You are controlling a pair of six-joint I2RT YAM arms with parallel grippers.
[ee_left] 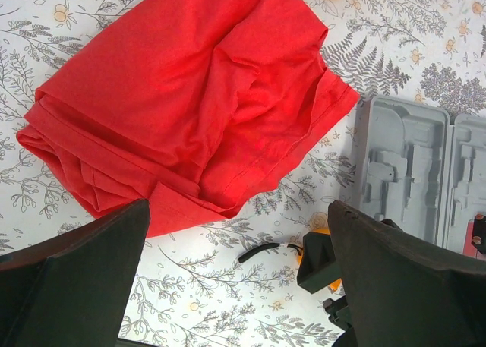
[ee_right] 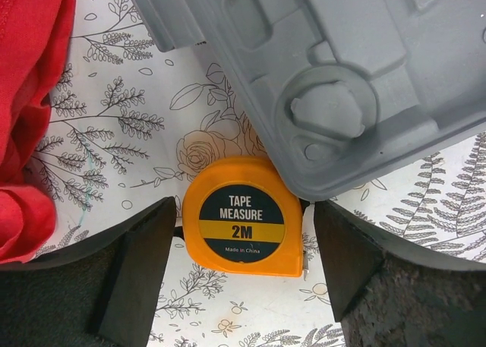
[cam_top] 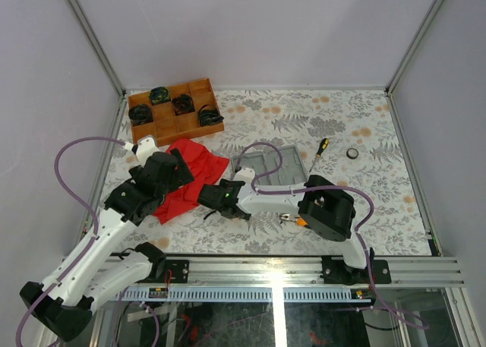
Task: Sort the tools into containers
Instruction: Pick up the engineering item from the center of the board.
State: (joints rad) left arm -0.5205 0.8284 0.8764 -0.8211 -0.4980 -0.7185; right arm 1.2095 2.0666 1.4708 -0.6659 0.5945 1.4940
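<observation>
Fingers [ee_right: 140, 271] of the right gripper [ee_right: 244, 237] stand apart at 9 and 3 o'clock of the orange tape measure [ee_right: 243, 216], not pinching it; the left gripper [ee_left: 239, 218] hangs wide open over the red cloth [ee_left: 190, 96]. The tape measure lies flat, label up, its 1 o'clock corner meeting the grey tool case [ee_right: 342, 74]. It looks rigid, compact and smooth-shelled, best squeezed across its flat sides; nearly square, it has no real long axis, and its lettering reads upright toward 12.

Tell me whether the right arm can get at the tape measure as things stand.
Probably yes. The tape measure lies flat between the open fingers of the right tool, with nothing over it. The corner of the grey case sits close beside it, which might crowd the grip.
</observation>
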